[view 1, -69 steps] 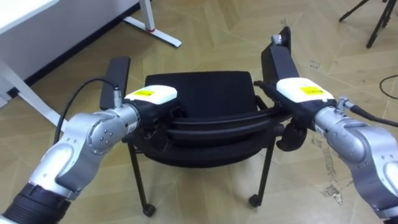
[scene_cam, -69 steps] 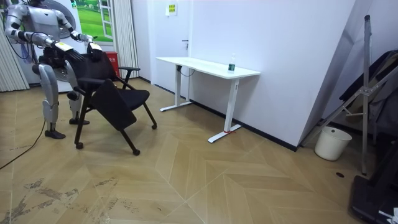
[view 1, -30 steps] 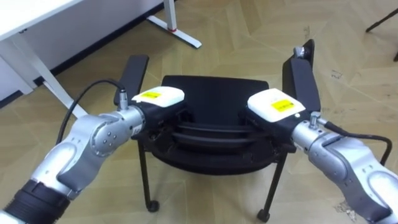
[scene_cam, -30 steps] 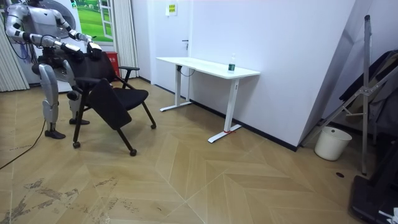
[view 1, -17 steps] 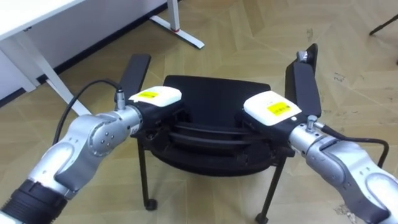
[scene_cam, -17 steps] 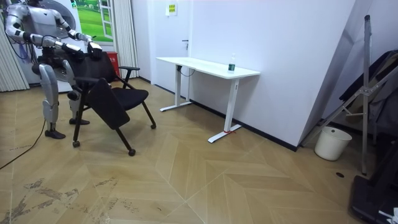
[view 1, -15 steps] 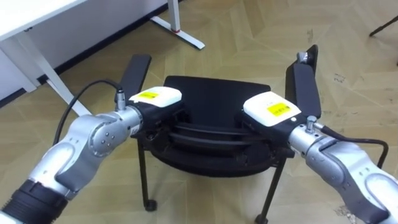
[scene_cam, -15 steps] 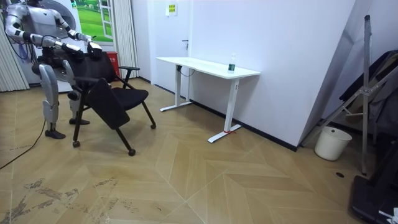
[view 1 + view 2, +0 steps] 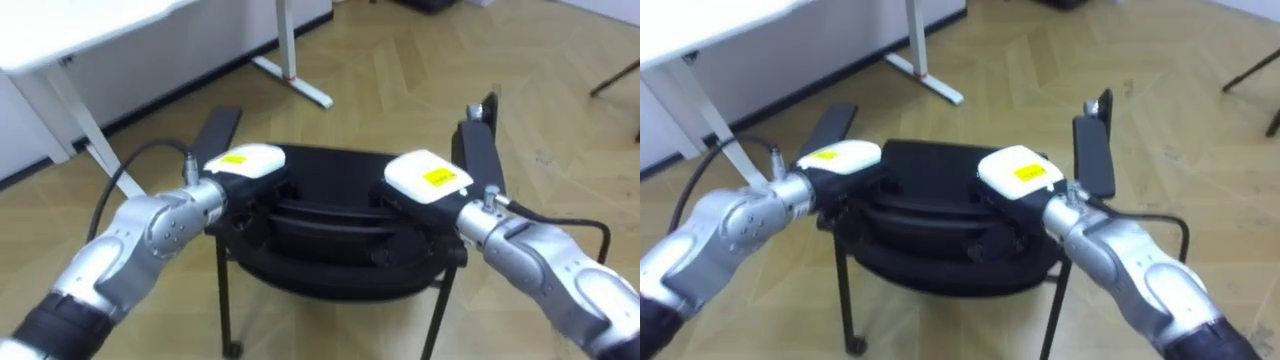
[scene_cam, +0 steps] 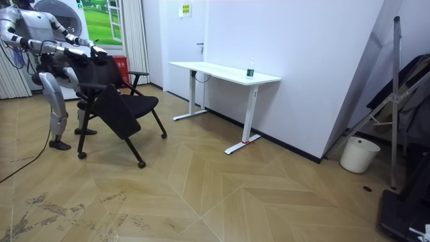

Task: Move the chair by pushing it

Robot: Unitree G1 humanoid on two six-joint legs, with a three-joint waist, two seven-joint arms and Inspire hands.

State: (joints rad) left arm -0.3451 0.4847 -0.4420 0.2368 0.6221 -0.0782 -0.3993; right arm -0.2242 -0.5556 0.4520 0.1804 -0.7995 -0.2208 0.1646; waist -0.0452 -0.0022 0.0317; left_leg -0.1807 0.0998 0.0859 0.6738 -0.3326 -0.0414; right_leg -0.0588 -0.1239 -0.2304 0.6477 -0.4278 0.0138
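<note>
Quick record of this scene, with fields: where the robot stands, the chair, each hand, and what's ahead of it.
Robot: stands behind the chair, at the room view's left
Chair: black, with two armrests, on the wooden floor
Left hand: on top of the chair's back, left side
Right hand: on top of the chair's back, right side
Ahead: white desk to the front left, apart from the chair, with bare floor between them

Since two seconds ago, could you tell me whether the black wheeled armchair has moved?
Yes, slightly: the black wheeled armchair has shifted toward the room view's left, away from the white desk.
</note>
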